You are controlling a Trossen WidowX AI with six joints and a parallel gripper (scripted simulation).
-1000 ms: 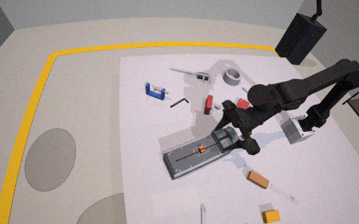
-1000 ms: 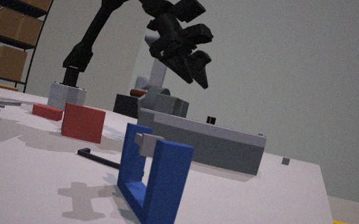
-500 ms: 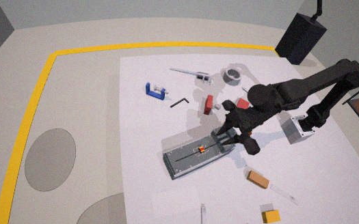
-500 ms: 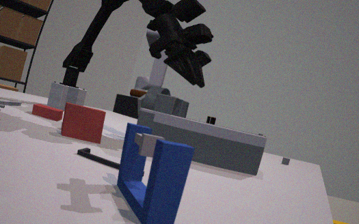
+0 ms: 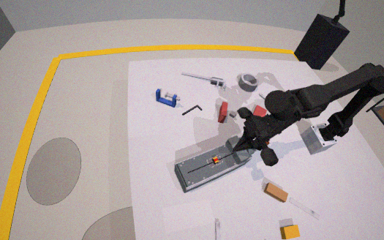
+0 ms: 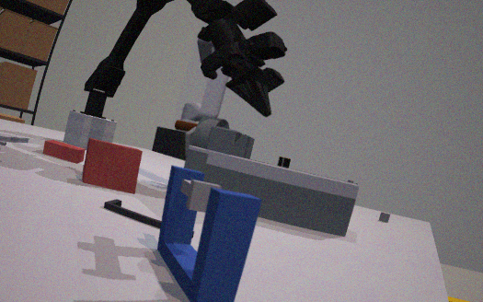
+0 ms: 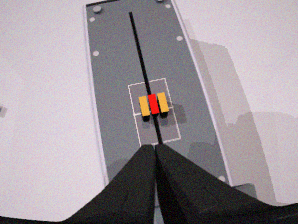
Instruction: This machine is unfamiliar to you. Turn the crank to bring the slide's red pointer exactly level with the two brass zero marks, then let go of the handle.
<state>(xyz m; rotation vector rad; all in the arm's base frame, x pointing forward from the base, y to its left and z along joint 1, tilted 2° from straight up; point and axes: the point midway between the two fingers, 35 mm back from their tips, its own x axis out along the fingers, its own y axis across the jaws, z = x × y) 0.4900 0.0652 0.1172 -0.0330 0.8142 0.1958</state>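
Note:
The grey machine (image 5: 202, 173) (image 6: 304, 204) (image 7: 112, 65) lies on the white table, a slot along its top. The red pointer (image 5: 216, 159) (image 7: 153, 104) sits between two brass marks (image 7: 144, 106) (image 7: 163, 102) and looks level with them in the wrist view. The crank's orange handle (image 6: 185, 124) shows behind the machine's rounded housing in the exterior view; the arm mostly hides the crank in the top view. My gripper (image 5: 235, 149) (image 6: 268, 114) (image 7: 153, 155) is shut and empty, above the machine's housing end, apart from the handle.
A blue clamp (image 5: 166, 100) (image 6: 228, 244), red blocks (image 5: 223, 112) (image 5: 260, 110) (image 6: 112, 166) and a black hex key (image 5: 192, 110) lie on one side of the machine. A grey ring (image 5: 247, 83) stands farther back. An orange-brown block (image 5: 276, 192) and a yellow block (image 5: 290, 232) lie on the other side.

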